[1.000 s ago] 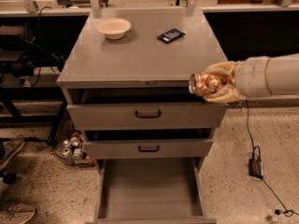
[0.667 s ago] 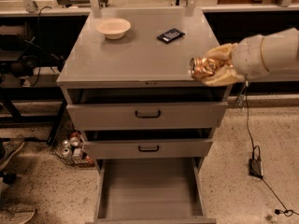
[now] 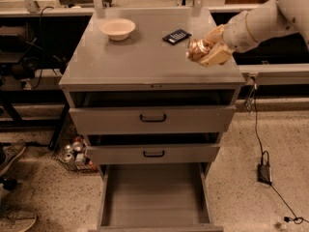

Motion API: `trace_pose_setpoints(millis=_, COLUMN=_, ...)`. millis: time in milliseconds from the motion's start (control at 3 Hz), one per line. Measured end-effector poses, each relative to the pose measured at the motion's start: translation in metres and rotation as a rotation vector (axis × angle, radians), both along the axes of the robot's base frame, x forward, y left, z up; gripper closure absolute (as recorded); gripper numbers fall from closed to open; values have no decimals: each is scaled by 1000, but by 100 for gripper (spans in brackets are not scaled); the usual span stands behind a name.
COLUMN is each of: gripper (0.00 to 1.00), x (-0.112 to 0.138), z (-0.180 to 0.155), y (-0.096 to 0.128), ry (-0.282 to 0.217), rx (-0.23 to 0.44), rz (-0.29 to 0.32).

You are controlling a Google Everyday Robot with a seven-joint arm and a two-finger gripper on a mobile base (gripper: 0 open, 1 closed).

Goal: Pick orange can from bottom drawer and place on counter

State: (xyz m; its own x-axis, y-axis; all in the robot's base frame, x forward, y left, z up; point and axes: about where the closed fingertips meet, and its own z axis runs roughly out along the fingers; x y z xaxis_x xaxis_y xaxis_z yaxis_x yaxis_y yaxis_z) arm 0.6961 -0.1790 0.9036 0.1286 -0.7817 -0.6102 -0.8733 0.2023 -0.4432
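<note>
My gripper [image 3: 205,51] comes in from the upper right on a white arm and is shut on the orange can [image 3: 195,50], a shiny copper-orange can held on its side between the cream fingers. It hangs over the right part of the counter [image 3: 140,62], close above the surface. The bottom drawer [image 3: 154,197] is pulled fully out below, and its flat grey floor is bare.
A cream bowl [image 3: 117,29] sits at the counter's back left and a small black device [image 3: 176,36] at the back middle. Two upper drawers with black handles [image 3: 153,118] stand slightly ajar. Red-and-silver cans [image 3: 73,151] lie on the floor at the left. A cable [image 3: 263,144] runs down on the right.
My gripper has lifted the orange can from beside the cabinet's right front corner up and leftward, over the counter's right side.
</note>
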Motion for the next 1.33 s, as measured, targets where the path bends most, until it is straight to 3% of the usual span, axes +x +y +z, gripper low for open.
trace_pose_setpoints(millis=333, gripper=100, x=42, z=0, y=20, ry=55, rx=11, rz=0)
trace_pose_setpoints(millis=667, gripper=100, x=59, z=-4, y=35, ry=84, rx=20, rz=17)
trace_pose_setpoints(millis=1000, gripper=83, x=70, z=-22, y=49, ry=136, rx=12, rz=26)
trace_pose_setpoints(millis=1333, gripper=59, x=78, z=-41, y=59, ry=180, rx=-3, rz=30)
